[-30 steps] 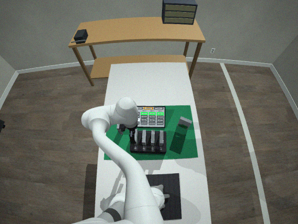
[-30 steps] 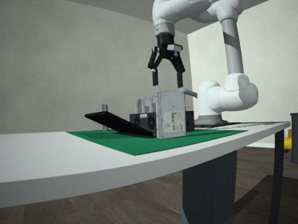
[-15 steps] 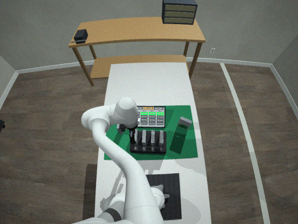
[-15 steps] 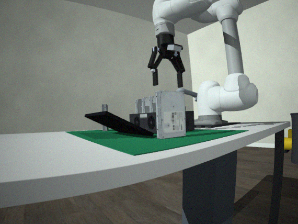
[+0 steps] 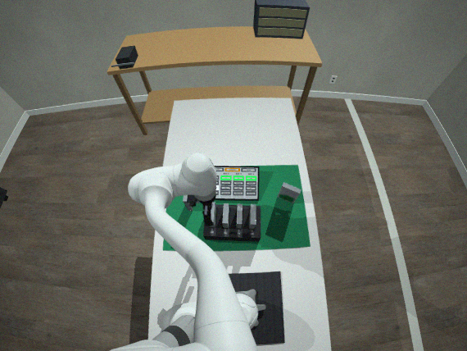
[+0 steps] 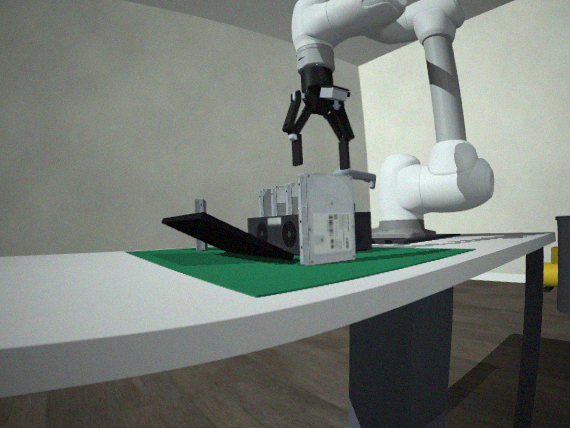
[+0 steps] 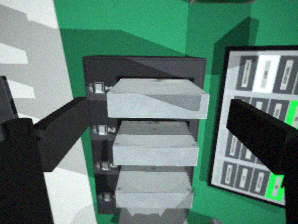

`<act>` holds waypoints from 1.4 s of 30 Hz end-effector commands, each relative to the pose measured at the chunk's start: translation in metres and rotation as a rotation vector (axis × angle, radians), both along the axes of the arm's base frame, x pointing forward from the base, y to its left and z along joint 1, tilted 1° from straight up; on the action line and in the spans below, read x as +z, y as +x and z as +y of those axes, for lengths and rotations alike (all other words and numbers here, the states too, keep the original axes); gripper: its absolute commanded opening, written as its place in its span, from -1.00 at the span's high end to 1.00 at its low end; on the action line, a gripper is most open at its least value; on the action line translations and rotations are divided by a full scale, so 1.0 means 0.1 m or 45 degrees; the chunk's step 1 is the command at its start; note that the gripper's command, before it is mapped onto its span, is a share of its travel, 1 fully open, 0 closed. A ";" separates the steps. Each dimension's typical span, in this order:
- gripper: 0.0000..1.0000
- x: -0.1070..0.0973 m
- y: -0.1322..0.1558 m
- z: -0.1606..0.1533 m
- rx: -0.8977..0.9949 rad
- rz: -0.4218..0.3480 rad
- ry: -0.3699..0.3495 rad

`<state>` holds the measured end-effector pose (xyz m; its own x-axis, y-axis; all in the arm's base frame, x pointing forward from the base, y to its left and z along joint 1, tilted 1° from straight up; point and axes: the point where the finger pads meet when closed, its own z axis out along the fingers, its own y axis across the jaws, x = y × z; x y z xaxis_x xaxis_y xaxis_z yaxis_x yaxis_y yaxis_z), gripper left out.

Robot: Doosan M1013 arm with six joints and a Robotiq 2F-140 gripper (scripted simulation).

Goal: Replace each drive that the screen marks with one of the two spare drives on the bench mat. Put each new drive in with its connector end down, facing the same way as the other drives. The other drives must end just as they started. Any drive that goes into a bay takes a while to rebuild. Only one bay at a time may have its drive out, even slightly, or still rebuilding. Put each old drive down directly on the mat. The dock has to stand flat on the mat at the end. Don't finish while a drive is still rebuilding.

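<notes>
Dock (image 5: 232, 235) (image 6: 274, 231) (image 7: 95, 70) seemingly below open tool (image 5: 209, 211) (image 6: 321, 162) (image 7: 158, 112), drives between

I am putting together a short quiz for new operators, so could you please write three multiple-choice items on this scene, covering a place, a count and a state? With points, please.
1. Where does the screen (image 5: 238, 197) (image 6: 225, 234) (image 7: 220, 150) rest?
A) on the wooden table
B) on the green mat
C) on the floor

2. How many drives stand in the dock (image 5: 233, 235) (image 6: 362, 232) (image 7: 145, 66)?
A) two
B) three
C) four

3. How is the tool (image 6: 321, 166) (image 7: 158, 112)?
A) open, above the dock
B) shut on a drive
C) shut, holding nothing

B: green shows around the screen.
C: four drive tops show in the top view.
A: its fingers stand apart with nothing between them.
</notes>
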<state>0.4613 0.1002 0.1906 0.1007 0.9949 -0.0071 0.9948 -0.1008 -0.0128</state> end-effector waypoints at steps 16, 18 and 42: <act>-0.78 -0.31 0.00 0.00 0.000 -0.001 0.001; -0.78 -0.33 0.00 0.00 0.000 -0.001 0.001; -0.78 -0.73 -0.01 0.00 0.000 -0.001 0.001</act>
<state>0.4603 0.0998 0.1189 0.1007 0.9949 -0.0070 0.9948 -0.1008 -0.0129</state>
